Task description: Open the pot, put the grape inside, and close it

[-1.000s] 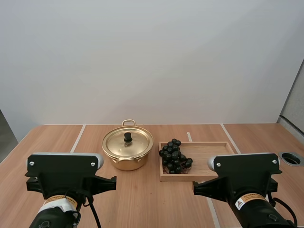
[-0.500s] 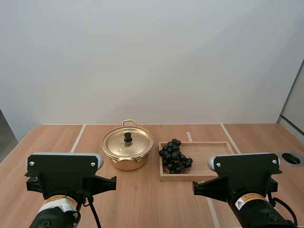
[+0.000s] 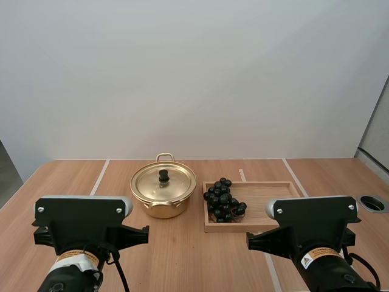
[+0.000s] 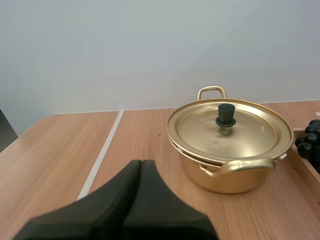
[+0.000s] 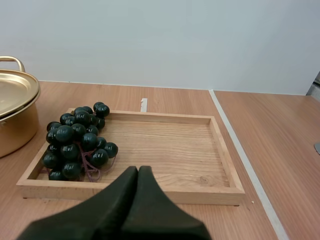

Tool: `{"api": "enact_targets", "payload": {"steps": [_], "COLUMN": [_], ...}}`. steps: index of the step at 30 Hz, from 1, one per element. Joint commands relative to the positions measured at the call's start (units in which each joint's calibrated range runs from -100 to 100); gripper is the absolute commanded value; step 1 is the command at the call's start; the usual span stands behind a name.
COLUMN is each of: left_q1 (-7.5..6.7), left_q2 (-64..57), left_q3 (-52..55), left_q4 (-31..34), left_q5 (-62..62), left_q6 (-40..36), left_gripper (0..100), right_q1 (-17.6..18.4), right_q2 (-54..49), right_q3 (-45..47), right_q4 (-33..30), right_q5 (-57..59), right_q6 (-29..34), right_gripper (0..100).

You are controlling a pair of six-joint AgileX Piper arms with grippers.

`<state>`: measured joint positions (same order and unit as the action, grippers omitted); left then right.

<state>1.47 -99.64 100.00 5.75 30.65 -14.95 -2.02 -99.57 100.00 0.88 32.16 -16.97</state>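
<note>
left gripper [image 4: 141,164]: clamped tight, and there's nothing in it; the two black fingers lie together as one dark wedge, held above the near part of the table [image 3: 194,261].
pot [image 4: 225,179]: straight ahead of the left gripper and a touch to its right, well clear of the fingertips, standing upright on the wood, gold and shiny.
lid [image 4: 235,132]: on the pot, seated flat all the way round the rim, so the pot is closed.
knob [image 4: 225,115]: black, upright in the middle of the lid, beyond the left gripper's tips and to their right.
near handle [image 4: 240,166]: a flat gold loop on the pot's wall, the part of the pot closest to the left gripper; a matching loop stands on the far side.
right gripper [image 5: 137,170]: also squeezed shut on nothing, one dark wedge, tips aimed at the tray's near rim.
wooden tray [image 5: 165,150]: just ahead of the right gripper, lying flat, its long near rim right beyond the tips.
grapes [image 5: 75,142]: here's the prize, a dark bunch lying inside the tray at its left end, ahead of the right gripper and off to its left, apart from the fingers.
pot and tray: side by side, pot to the left of the right gripper's line; there looks to be a sliver of gap between them, though I can't be sure.
left arm [image 3: 82,234] and right arm [image 3: 313,234]: both back at the near edge of the table, pot and tray well ahead of them.
</note>
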Motion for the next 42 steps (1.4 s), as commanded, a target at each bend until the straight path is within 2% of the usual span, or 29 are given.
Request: {"api": "enact_targets", "payload": {"steps": [1,4,10,16,20,26,34,38,42], "left_q1": [0.07,0.07,0.07,0.07,0.07,0.07,0.07,0.07,0.07], "left_q2": [-0.36,-0.36,-0.36,-0.36,-0.36,3.97,17.17,22.24,24.94], "left_q3": [0.00,0.00,-4.30,-13.77,-19.33,-26.94,-40.90,-45.69,-48.82], "left_q4": [0.20,0.70,0.70,0.59,-0.68,-1.21,-1.21,-1.21,-1.21], "left_q5": [-1.35,-1.35,-7.59,-8.60,-6.86,5.20,23.36,27.14,26.70], "left_q6": [0.14,0.14,0.14,0.04,0.04,0.04,4.73,5.62,5.62], "left_gripper": [0,0,0,0,0,0,0,0,0], "right_q1": [0.06,0.06,0.06,0.06,0.06,0.06,0.06,0.06,0.06], "right_q2": [-0.43,-0.43,-0.43,-0.43,0.38,6.49,21.33,27.20,30.91], "right_q3": [0.00,0.00,-0.09,-9.26,-16.41,-25.32,-42.28,-49.08,-54.00], "right_q4": [-0.44,-0.44,-0.44,-0.44,-0.44,-0.44,-0.44,-0.44,-0.44], "right_q5": [-0.84,-1.78,-12.60,-11.96,-6.21,1.47,18.16,25.17,27.21], "right_q6": [0.19,0.19,0.19,0.19,0.19,0.19,0.19,0.19,0.19], "right_gripper": [0,0,0,0,0,0,0,0,0]}}
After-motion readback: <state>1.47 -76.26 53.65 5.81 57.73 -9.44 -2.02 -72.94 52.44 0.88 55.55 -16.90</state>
